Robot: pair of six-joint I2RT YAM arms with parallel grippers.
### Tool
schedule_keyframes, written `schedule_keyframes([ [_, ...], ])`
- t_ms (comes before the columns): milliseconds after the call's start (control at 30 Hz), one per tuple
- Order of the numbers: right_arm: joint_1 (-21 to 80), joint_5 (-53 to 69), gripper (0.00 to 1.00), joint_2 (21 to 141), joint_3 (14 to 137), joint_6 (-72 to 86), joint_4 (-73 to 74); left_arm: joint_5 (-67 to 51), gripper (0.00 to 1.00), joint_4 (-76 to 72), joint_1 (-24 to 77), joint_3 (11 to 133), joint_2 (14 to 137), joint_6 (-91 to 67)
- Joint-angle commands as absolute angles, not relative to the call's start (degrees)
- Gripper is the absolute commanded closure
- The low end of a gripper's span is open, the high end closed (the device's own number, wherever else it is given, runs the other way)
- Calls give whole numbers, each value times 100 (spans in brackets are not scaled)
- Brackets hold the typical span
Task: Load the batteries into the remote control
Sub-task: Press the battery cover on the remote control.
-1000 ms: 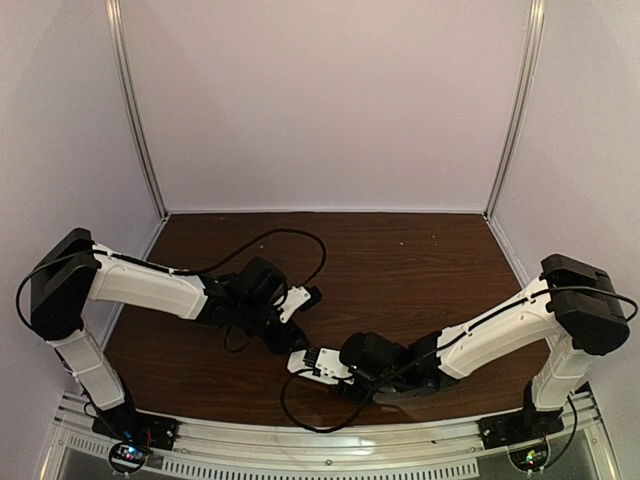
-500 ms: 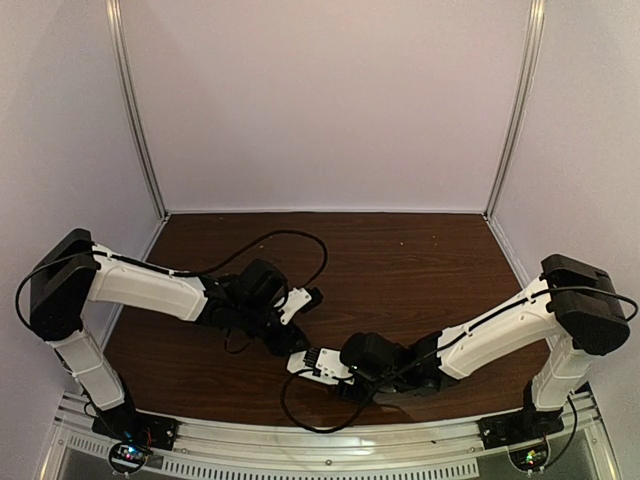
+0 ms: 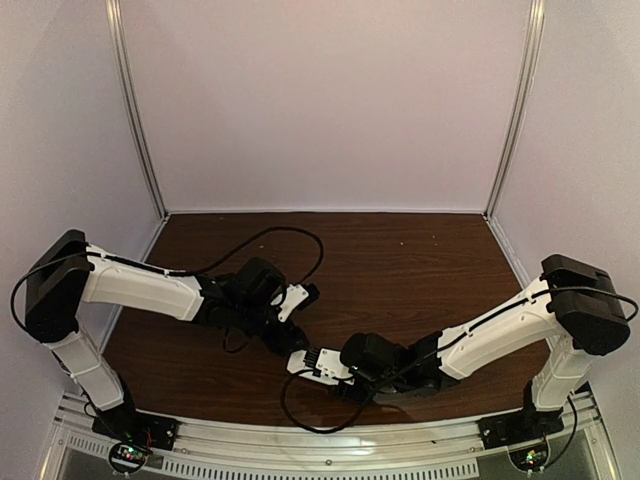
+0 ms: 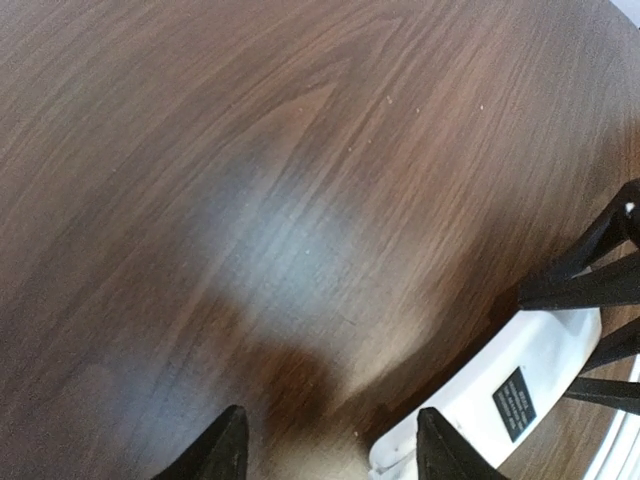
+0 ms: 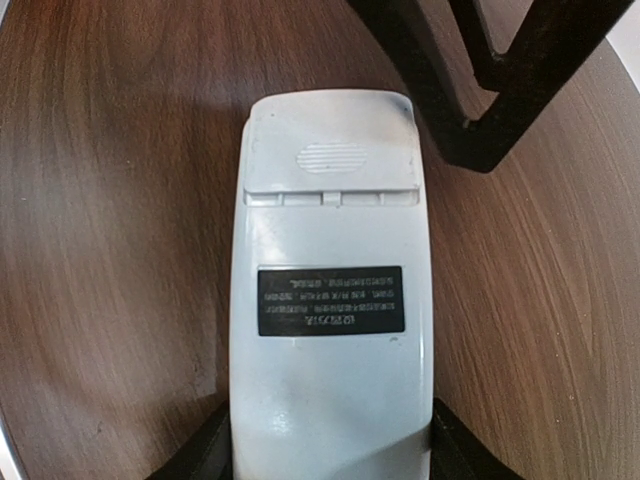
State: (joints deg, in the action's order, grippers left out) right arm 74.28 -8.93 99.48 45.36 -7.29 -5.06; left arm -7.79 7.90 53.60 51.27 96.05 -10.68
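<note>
The white remote control [image 5: 330, 390] lies back up on the brown table, with a black label and its ridged battery cover [image 5: 333, 157] slightly open. My right gripper [image 5: 330, 455] is shut on its near end, one finger on each side. In the top view the remote [image 3: 306, 361] sits at the front centre, at the right gripper [image 3: 325, 366]. My left gripper [image 4: 330, 445] is open and empty just above the table, its right fingertip beside the remote's cover end [image 4: 500, 395]. Its fingers [image 5: 480, 90] show in the right wrist view. The batteries are out of view.
A black cable [image 3: 270, 238] loops over the table behind the left arm. The brown wood table [image 3: 420, 260] is enclosed by white walls at the back and sides. A metal rail [image 3: 320, 440] runs along the near edge.
The left arm has shifted very slightly. The right arm and the remote have not moved.
</note>
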Motion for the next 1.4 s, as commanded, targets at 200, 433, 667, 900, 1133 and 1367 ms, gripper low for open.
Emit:
schedule_keyframes([
  [200, 7456, -931, 100, 9927, 4527, -664, -327, -1257, 45, 337, 4939, 4365, 8307, -1940],
  [433, 7460, -740, 100, 9963, 4642, -548, -180, -1836, 45, 44, 4947, 3799, 8157, -2624],
  [667, 7462, -574, 100, 9986, 4718, -444, -92, -1790, 46, 236, 5082, 4096, 8563, -2642],
  [900, 7462, -546, 100, 10015, 4742, -383, -72, -1971, 49, 262, 5165, 4357, 8975, -2732],
  [1133, 7462, -554, 100, 10021, 4750, -334, -79, -1901, 57, 588, 5222, 4582, 9293, -2742],
  [1367, 7462, -580, 100, 9996, 4715, -316, -113, -1700, 63, 872, 5295, 4742, 9543, -2725],
])
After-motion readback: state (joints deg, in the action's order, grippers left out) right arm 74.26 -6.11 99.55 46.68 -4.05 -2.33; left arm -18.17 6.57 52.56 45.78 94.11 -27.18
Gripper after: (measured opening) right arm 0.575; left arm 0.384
